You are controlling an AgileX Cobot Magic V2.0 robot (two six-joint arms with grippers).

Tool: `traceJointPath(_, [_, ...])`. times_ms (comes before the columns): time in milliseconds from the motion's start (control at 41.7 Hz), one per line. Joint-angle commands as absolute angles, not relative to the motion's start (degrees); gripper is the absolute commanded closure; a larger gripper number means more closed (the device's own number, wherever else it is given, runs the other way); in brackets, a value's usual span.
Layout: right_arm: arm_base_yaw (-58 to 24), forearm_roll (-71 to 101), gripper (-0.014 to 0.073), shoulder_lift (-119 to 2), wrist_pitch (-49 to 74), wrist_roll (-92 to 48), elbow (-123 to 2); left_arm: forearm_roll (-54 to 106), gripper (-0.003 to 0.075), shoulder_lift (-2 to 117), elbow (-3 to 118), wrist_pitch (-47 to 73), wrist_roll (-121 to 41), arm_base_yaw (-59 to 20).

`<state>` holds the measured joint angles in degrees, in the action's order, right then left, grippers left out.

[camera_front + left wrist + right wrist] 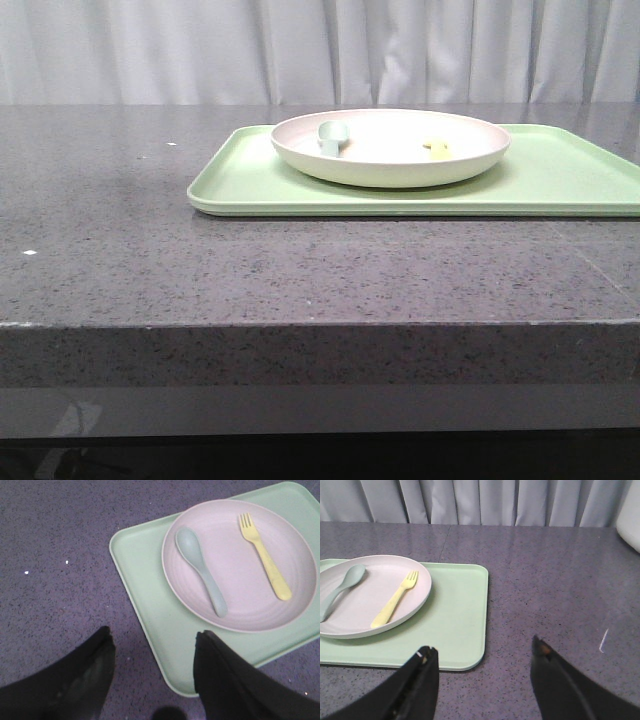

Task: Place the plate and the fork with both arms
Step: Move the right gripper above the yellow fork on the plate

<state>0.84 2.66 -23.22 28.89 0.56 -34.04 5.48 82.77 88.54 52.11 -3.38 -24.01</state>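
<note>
The pale pinkish plate point(390, 147) rests on the light-green tray point(560, 180). The yellow fork point(265, 560) lies in the plate, beside the grey-green spoon point(202, 570). The plate point(240, 565) and tray point(150, 595) show in the left wrist view. My left gripper point(155, 642) is open and empty, above the tray's near corner. My right gripper point(485, 652) is open and empty, above the tray's other corner and the bare table. The right wrist view shows the plate point(365, 600), fork point(395, 600) and spoon point(340, 590). Neither gripper shows in the front view.
The tray point(455, 615) lies on a dark grey speckled stone table point(150, 260) with a front edge close to the camera. A pale curtain point(320, 50) hangs behind. A white object point(630, 515) stands at the table's far corner in the right wrist view.
</note>
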Motion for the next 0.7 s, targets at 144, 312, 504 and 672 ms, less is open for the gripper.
traceJointPath(144, [1.0, 2.6, 0.0155, -24.0, 23.7, 0.0, -36.1, 5.7, 0.0353, 66.4, 73.6, 46.1, -5.3, -24.3])
traceJointPath(312, [1.0, 2.6, 0.0155, -24.0, 23.7, 0.0, -36.1, 5.7, 0.0353, 56.1, 62.2, 45.3, -5.3, -24.3])
traceJointPath(504, [1.0, 2.6, 0.0155, -24.0, 23.7, 0.0, -36.1, 5.7, 0.0353, 45.0, 51.1, 45.0, -5.3, -24.3])
traceJointPath(672, [1.0, 2.9, 0.0155, -24.0, 23.8, 0.0, -36.1, 5.7, 0.0353, 37.6, 45.4, 45.0, -5.3, -24.3])
